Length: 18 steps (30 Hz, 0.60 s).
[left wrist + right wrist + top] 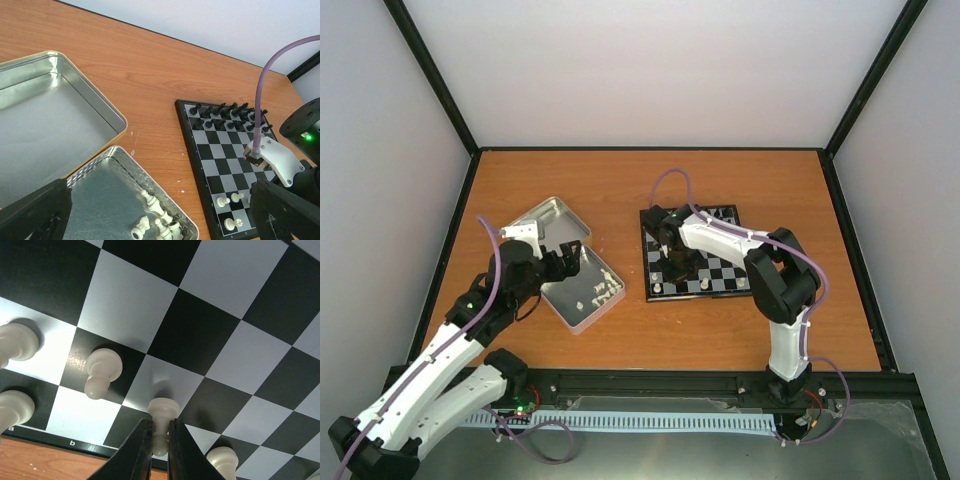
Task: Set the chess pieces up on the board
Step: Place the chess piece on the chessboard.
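- R gripper point(160, 426) narrow, seems to pinch white pawn point(163, 409), lower centre, on board point(200, 335).
- L gripper point(160, 210) wide, over tin point(102, 200) w/ loose chess pieces point(151, 204).

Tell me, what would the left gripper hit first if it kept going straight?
The left gripper would most likely meet the white pieces in the tin, between its open fingers. Depth is unclear; it might touch the tin floor beside them first.
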{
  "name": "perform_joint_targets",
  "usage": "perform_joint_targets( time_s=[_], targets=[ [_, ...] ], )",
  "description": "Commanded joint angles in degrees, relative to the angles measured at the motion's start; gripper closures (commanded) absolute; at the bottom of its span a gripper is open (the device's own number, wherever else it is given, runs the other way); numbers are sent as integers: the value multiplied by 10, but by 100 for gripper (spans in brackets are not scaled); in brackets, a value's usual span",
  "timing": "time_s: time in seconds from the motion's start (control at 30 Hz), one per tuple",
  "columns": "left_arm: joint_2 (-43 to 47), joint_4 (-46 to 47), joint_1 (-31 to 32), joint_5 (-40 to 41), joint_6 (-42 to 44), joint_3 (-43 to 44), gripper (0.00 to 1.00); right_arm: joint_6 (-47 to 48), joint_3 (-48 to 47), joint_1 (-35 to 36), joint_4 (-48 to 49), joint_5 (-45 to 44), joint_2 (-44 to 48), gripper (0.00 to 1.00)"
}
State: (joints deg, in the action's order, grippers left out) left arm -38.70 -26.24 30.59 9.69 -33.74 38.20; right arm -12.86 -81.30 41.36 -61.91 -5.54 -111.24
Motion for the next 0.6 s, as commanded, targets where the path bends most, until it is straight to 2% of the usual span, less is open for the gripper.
perform_joint_targets(
  time_s=[0.0,0.17,0.27,0.37,0.57],
  targets=[
    [6,-6,-3,11,4,2,2,6,-13,-3,-8,1,-10,88],
    [8,-9,-3,16,3,3,1,6,-13,-6,-4,2,-5,80],
    [10,-10,-3,18,2,2,1,5,-16,-7,-1,1,1,78],
    [11,-10,-3,18,1,1,0,3,-15,-8,8,0,12,79],
    [11,-11,-3,19,1,2,0,-2,-3,-8,17,5,13,88]
  ],
)
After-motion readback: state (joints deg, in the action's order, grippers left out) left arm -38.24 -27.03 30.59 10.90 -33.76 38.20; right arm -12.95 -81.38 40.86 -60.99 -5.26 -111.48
